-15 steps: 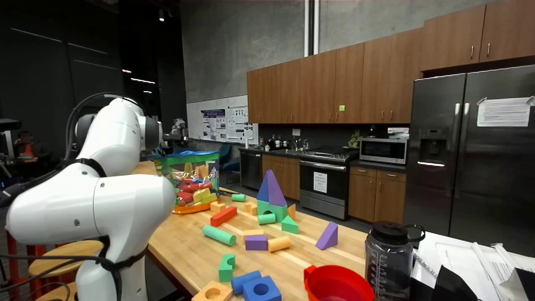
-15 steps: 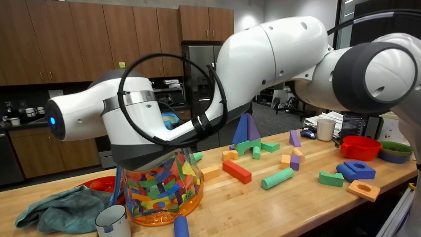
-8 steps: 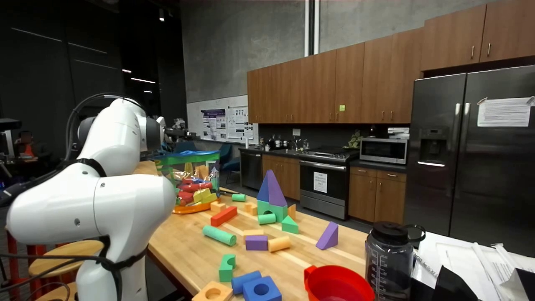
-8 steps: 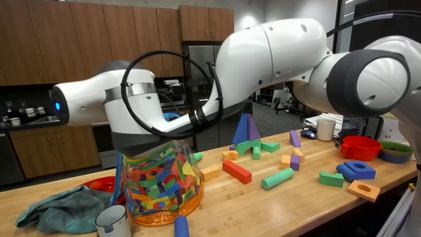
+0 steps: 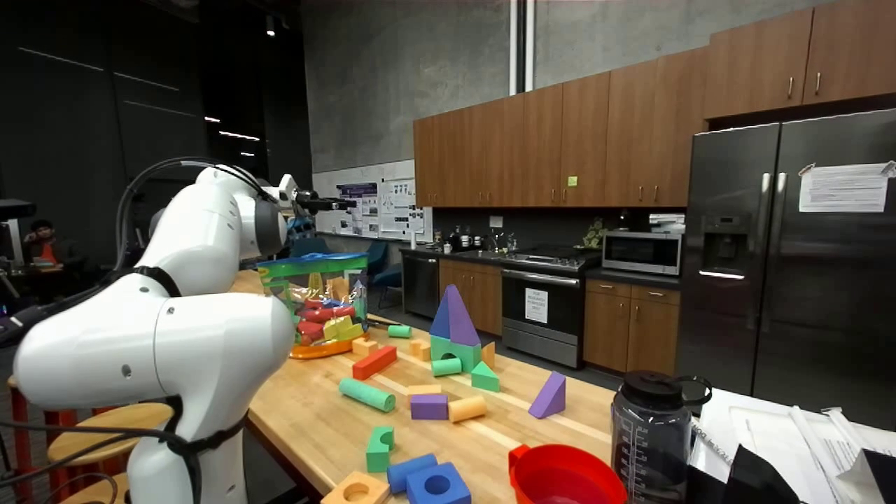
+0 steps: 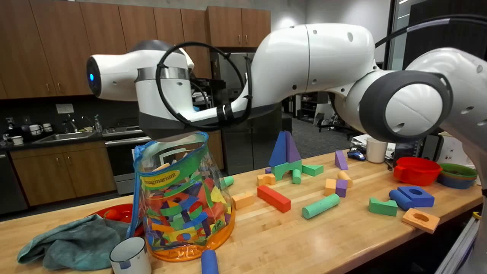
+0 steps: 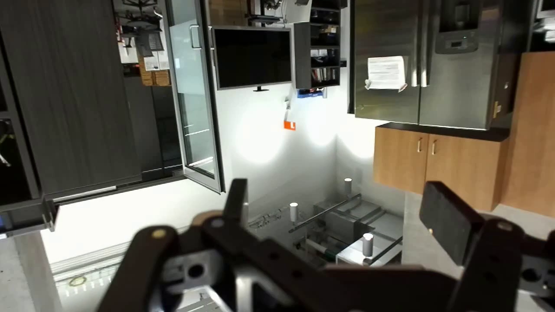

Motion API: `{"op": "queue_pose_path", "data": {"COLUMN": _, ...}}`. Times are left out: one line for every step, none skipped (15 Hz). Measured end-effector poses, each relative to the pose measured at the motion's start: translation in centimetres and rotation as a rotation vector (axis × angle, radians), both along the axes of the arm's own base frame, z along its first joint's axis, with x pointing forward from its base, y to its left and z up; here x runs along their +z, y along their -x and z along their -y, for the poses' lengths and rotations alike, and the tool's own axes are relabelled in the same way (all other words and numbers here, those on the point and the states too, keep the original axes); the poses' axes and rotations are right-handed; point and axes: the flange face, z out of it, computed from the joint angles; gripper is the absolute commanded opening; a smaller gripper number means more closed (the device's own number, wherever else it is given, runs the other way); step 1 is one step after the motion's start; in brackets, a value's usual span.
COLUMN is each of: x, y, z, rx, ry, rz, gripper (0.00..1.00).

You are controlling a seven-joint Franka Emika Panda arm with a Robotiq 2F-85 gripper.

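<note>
Gripper (image 7: 338, 199) standing wide, holding nothing; arm (image 6: 281, 68) hovering near transparent block-filled bag (image 6: 161, 180); any careless lowering risking bumping it and tipping it over.

– Is that bag (image 6: 161, 179) plastic?
– Yes, clear and glossy; the red block (image 6: 274, 198) looks smooth and matt
– And the surface (image 6: 296, 236)?
– Smooth wood; the towel (image 6: 80, 241) is matt cloth, the fridge (image 5: 819, 280) metal

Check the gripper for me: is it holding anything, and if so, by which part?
Nothing is held: in the wrist view the gripper stands open, with no object between its fingers.
</note>
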Motion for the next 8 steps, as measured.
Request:
{"op": "queue_pose_path", "data": {"x": -0.2, "y": -0.5, "z": 0.5, "rx": -0.019, "ry": -0.004, "rz": 0.017, "gripper": 1.0}}
{"op": "queue_pose_path", "data": {"x": -0.6, "y": -0.9, "z": 1.1, "rx": -0.039, "ry": -0.004, "rz": 0.034, "gripper": 1.0}}
{"op": "queue_pose_path", "data": {"x": -1.0, "y": -1.4, "z": 1.7, "rx": -0.06, "ry": -0.003, "rz": 0.048, "gripper": 1.0}}
{"op": "queue_pose_path", "data": {"x": -1.4, "y": -1.8, "z": 2.3, "rx": -0.082, "ry": 0.0, "rz": 0.062, "gripper": 1.0}}
{"op": "queue_pose_path", "data": {"x": -1.7, "y": -2.3, "z": 2.9, "rx": -0.104, "ry": 0.002, "rz": 0.074, "gripper": 1.0}}
{"op": "queue_pose_path", "data": {"x": -2.0, "y": -2.7, "z": 3.6, "rx": -0.128, "ry": 0.005, "rz": 0.086, "gripper": 1.0}}
{"op": "queue_pose_path", "data": {"x": -2.2, "y": -3.2, "z": 4.4, "rx": -0.153, "ry": 0.006, "rz": 0.098, "gripper": 1.0}}
{"op": "queue_pose_path", "data": {"x": -2.2, "y": -3.6, "z": 5.2, "rx": -0.176, "ry": 0.007, "rz": 0.108, "gripper": 1.0}}
